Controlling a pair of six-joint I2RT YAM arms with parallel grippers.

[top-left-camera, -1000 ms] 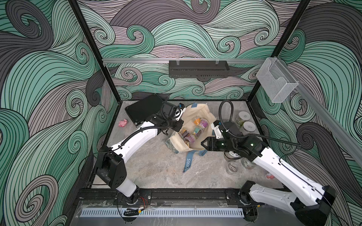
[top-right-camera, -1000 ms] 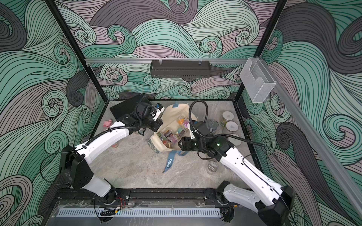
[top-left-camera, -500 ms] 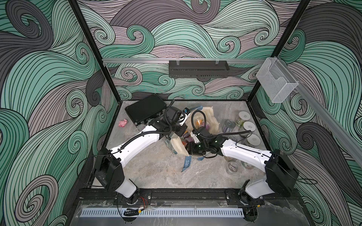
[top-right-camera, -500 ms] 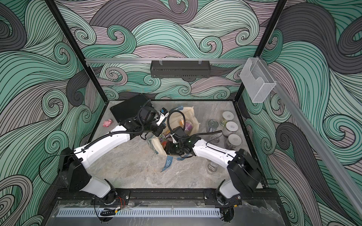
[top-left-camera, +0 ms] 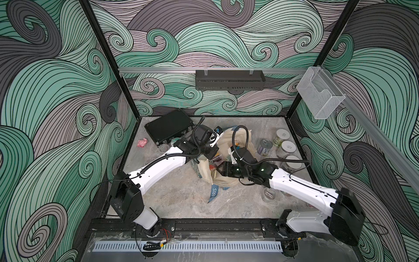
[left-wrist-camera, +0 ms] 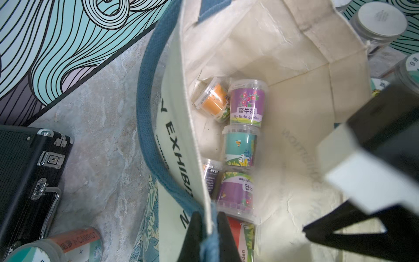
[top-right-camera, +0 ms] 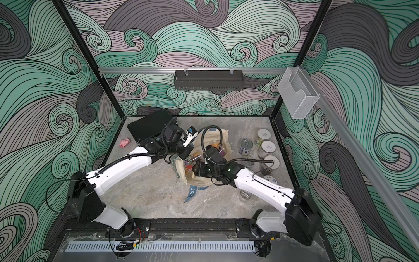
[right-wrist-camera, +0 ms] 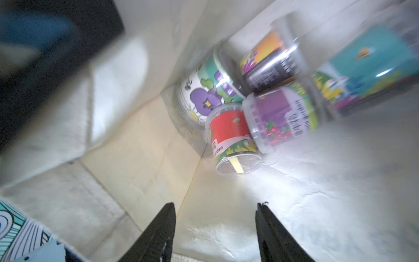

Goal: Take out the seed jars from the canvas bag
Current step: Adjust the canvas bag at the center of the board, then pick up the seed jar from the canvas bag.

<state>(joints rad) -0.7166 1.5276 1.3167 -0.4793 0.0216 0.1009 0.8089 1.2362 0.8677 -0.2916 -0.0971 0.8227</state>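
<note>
The cream canvas bag [top-left-camera: 227, 141] [top-right-camera: 223, 136] lies mid-table with its mouth held up. My left gripper [left-wrist-camera: 209, 223] is shut on the bag's rim and blue strap [left-wrist-camera: 147, 127]. My right gripper [right-wrist-camera: 215, 206] is inside the bag, open and empty, just short of the jars. Several seed jars lie on the bag's floor: a red-labelled one [right-wrist-camera: 231, 136] nearest, a purple one [right-wrist-camera: 281, 115], a teal one [left-wrist-camera: 240, 145] and an orange one [left-wrist-camera: 212, 99]. Other seed jars stand on the table at the right [top-left-camera: 281, 137] [top-left-camera: 286, 148] [top-left-camera: 264, 147].
A flat black hard case [top-left-camera: 170, 128] lies at the back left, with a pink lump [top-left-camera: 142, 142] beside it. A carrot-labelled jar [left-wrist-camera: 77, 240] sits near the case. A clear jar [top-left-camera: 268, 194] stands by my right forearm. The enclosure walls are close on all sides.
My right arm swung left from the bag's right edge and reached into the bag's mouth. The left gripper kept its hold on the rim and shifted slightly, narrowing the bag's shape.
</note>
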